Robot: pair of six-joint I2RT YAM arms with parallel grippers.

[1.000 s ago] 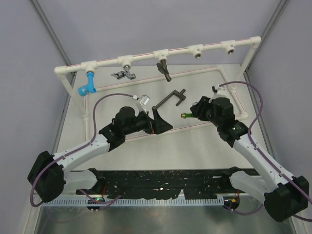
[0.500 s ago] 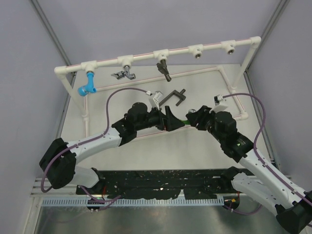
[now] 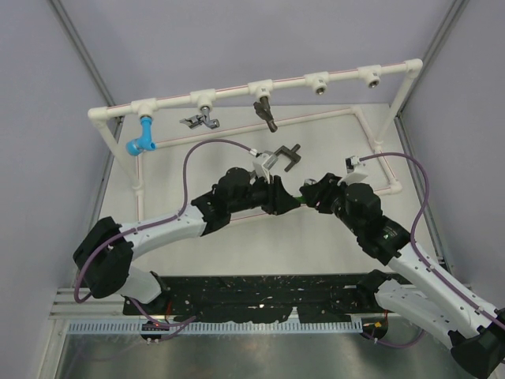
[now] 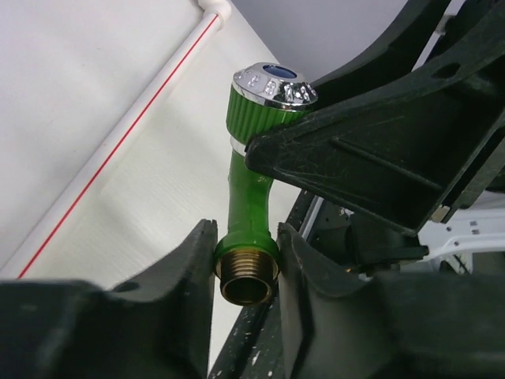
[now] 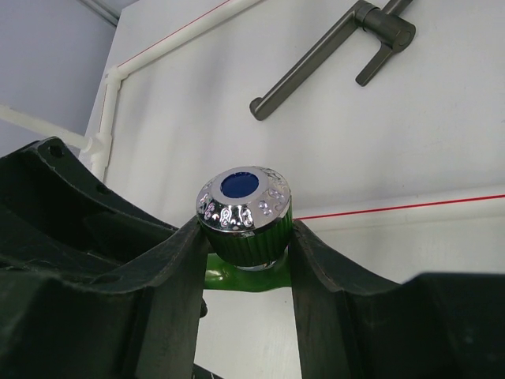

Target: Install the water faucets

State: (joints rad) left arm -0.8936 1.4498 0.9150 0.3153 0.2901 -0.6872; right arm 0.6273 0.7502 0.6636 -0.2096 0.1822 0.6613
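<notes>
The green faucet (image 4: 251,185) hangs in the air between both grippers, above the middle of the table. My left gripper (image 4: 246,254) is shut on its threaded brass end. My right gripper (image 5: 243,237) is shut on its ribbed green knob with the shiny cap (image 5: 243,199). In the top view the left gripper (image 3: 278,197) and the right gripper (image 3: 309,192) meet nose to nose and hide most of the faucet. The blue faucet (image 3: 142,139) sits in the left socket. A dark bronze faucet (image 3: 264,111) hangs from the middle socket.
The white pipe frame (image 3: 237,91) runs across the back, with two bare sockets (image 3: 318,81) at the right. A silver faucet (image 3: 200,121) hangs from the second socket. The long dark T-handled faucet (image 3: 278,160) lies on the table behind the grippers.
My left arm has swung right to meet the right gripper, and its open jaws have shut on the green faucet's threaded end. The right arm brought the faucet a little left.
</notes>
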